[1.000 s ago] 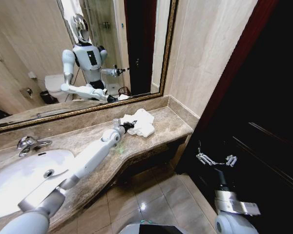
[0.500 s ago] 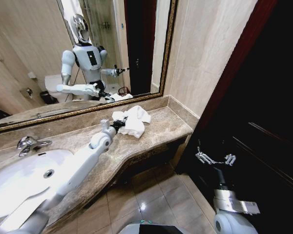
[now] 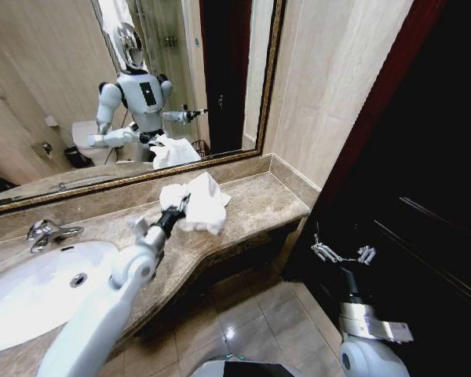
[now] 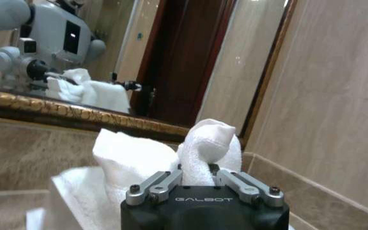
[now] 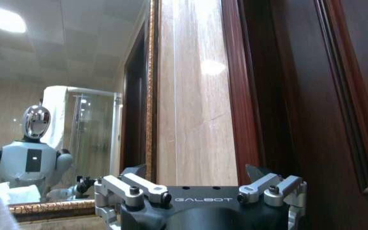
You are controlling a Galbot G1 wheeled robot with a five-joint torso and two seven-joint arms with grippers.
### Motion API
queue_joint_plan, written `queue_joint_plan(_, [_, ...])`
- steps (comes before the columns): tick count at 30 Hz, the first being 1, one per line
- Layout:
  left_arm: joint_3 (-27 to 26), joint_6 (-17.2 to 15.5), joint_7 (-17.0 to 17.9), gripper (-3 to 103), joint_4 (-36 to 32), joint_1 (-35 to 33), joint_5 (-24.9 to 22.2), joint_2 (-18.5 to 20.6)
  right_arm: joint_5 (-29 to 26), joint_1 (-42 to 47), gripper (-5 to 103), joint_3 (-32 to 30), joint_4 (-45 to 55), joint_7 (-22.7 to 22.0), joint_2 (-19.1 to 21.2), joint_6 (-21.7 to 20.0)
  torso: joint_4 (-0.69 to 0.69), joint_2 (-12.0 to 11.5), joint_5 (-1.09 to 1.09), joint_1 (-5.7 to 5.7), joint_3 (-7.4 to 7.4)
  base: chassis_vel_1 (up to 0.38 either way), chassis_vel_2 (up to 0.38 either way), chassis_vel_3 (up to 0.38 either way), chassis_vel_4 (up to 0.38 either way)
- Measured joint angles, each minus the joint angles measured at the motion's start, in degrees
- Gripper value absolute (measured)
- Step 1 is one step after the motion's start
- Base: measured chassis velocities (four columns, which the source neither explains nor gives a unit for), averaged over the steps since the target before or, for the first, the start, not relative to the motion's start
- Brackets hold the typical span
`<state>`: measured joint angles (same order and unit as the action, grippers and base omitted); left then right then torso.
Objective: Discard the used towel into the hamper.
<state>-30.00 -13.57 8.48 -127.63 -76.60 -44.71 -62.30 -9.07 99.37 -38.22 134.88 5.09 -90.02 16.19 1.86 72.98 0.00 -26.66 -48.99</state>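
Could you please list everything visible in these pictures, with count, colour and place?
towel: one, white, lifted off the marble counter in the left gripper
counter: one, brown marble, running along the wall under the mirror
sink: one, white, set in the counter at the robot's left
faucet: one, chrome, behind the sink
mirror: one, gold-framed, on the wall above the counter
door: one, dark wood, on the robot's right
left gripper: one, black, above the counter, shut on the towel
right gripper: one, silver and black, open, held low in front of the door
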Motion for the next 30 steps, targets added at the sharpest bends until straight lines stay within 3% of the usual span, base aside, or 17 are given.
queue_joint_plan(6, [-2.31,2.65,-3.75,10,-2.96,-7.35,7.95,-6.16,-0.27,0.00,100,-0.01,0.42,-0.02,0.09,0.14,-0.01,0.00,0.01,0.00,0.00,0.000,0.000,0.000,0.000])
queue_joint_plan(9, [-2.69,7.47,-6.31,10,-3.81,-16.21,15.49,-11.16,-0.48,0.45,100,-0.55,2.05,-0.01,0.12,0.29,0.00,0.00,0.00,0.00,0.00,0.000,0.000,0.000,0.000])
queue_joint_plan(11, [-2.56,8.42,-6.69,10,-3.93,-17.50,16.96,-12.05,-0.62,0.58,100,-0.69,2.41,-0.03,0.13,0.35,0.00,0.00,0.01,0.00,0.00,0.000,0.000,0.000,0.000])
queue_joint_plan(13, [-1.81,11.85,-7.54,10,-4.34,-20.86,21.53,-14.92,-1.07,0.82,100,-0.98,3.13,-0.24,0.18,0.56,-0.01,0.00,0.00,0.00,0.00,0.000,0.000,0.000,0.000])
queue_joint_plan(23, [-0.58,21.27,-7.69,10,-4.65,-26.98,30.78,-20.70,-3.00,0.71,100,-2.57,5.54,-1.49,0.25,0.35,-0.01,0.00,0.01,0.00,-0.01,0.000,0.000,0.000,0.000])
queue_joint_plan(30, [0.91,23.86,-7.44,10,-4.79,-28.65,36.35,-23.44,-4.48,1.30,100,-3.15,5.79,-1.54,0.36,0.82,-0.01,0.00,0.01,0.00,-0.01,0.000,0.000,0.000,0.000])
